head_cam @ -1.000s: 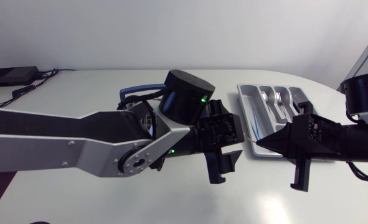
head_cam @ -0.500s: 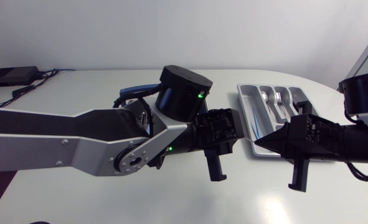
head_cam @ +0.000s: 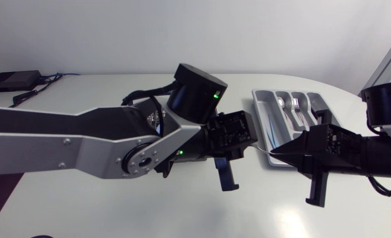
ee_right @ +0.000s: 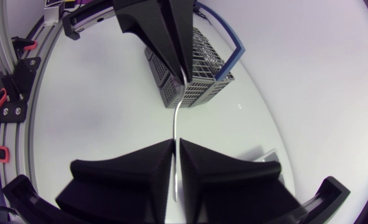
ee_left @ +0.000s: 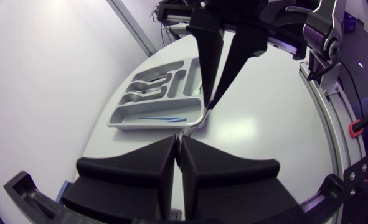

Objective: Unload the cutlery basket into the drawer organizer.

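Tabletop [head_cam: 102, 205]: left arm [head_cam: 69, 142] reaches in past the middle, and right arm [head_cam: 380, 149] meets it just off the near-left corner of the drawer organizer [head_cam: 260, 109], which sits by the far right edge.

Cutlery basket [ee_right: 202, 70] is near the far edge around mid-table, on the left arm's side. With basket and organizer at opposite ends, this looks like a mid-air handover or regrasp. The direction is from the right hand to the left.

Left gripper [ee_left: 178, 140] is clamped on one end of the cutlery piece [ee_right: 176, 118], fingers nearly touching. Right gripper [ee_right: 176, 144] pinches the other end. The piece hangs above the tabletop between them, in neither basket nor organizer. It's a thin metal strip; knife, fork or spoon, too slim to call.

View differences:
- Head view: the left arm covers almost all of the basket, and the piece is only a hairline between the wrists. It does show a few pieces already in the organizer's narrow slots.
- Right wrist view: shows most of the basket, with mesh walls and blue handle [ee_right: 228, 50], and the left fingers meeting on the strip's far tip.
- Left wrist view: shows the right fingers converging on the strip, with the organizer behind them.
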`<action>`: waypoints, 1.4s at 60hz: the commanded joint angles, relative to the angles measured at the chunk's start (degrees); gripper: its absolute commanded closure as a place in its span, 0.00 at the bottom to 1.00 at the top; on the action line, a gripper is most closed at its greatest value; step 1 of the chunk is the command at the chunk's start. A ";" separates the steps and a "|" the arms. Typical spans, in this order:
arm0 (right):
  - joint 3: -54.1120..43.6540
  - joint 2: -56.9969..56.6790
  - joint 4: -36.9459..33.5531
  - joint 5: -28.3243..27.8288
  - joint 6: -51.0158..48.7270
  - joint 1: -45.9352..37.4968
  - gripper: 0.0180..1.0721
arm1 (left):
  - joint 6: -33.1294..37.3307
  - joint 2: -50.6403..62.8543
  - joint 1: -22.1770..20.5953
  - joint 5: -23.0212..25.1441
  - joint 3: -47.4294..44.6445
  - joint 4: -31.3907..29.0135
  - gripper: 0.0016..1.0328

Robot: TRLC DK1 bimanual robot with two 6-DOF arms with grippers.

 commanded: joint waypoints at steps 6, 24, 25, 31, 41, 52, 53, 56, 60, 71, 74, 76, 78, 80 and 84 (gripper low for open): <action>-3.67 -5.08 5.64 4.08 1.41 -1.13 0.04 | -5.51 2.35 0.03 0.72 6.25 -7.31 0.97; -12.81 -16.33 17.16 19.81 3.17 7.04 0.11 | -20.45 8.76 3.37 1.42 23.47 -27.26 0.97; -13.07 -16.42 17.60 20.69 3.25 7.57 0.11 | -21.24 9.20 3.63 1.86 24.35 -28.41 0.97; -15.09 -17.47 19.79 25.88 3.43 12.32 0.14 | -25.63 12.01 4.95 3.53 29.36 -34.21 0.97; -16.76 -17.56 21.99 31.41 3.34 16.89 0.26 | -29.24 13.95 5.74 6.17 33.84 -40.10 0.97; -16.85 -13.08 25.77 33.08 3.08 17.06 0.38 | -30.99 14.39 4.42 6.17 35.25 -43.79 0.97; -16.76 -12.73 25.77 33.17 3.08 17.24 0.39 | -31.08 14.39 4.25 6.17 35.25 -44.05 0.97; -16.68 -11.76 26.21 33.61 2.99 17.68 0.43 | -31.26 14.21 3.90 6.17 35.34 -44.31 0.97; -16.59 -11.06 26.30 33.70 2.90 17.77 0.45 | -31.26 14.12 3.63 6.17 35.34 -44.40 0.97; -16.33 -9.12 26.65 33.87 2.64 18.56 0.56 | -30.99 13.95 3.19 6.17 35.51 -44.84 0.97; -16.06 -8.77 26.56 33.87 2.64 18.56 0.58 | -30.99 13.95 3.19 5.90 35.43 -45.02 0.97; -15.89 -8.60 26.56 33.96 2.55 18.56 0.60 | -30.99 13.95 3.19 5.81 35.43 -45.02 0.97; -15.89 -8.51 26.56 34.05 2.46 18.56 0.61 | -30.99 14.03 3.19 5.81 35.34 -45.02 0.97; -15.89 -8.51 26.56 34.14 2.37 18.56 0.63 | -30.99 14.03 3.28 5.73 35.34 -45.11 0.97; -15.71 -8.25 26.38 34.23 2.20 18.56 0.71 | -30.91 13.95 3.37 5.73 35.16 -45.19 0.97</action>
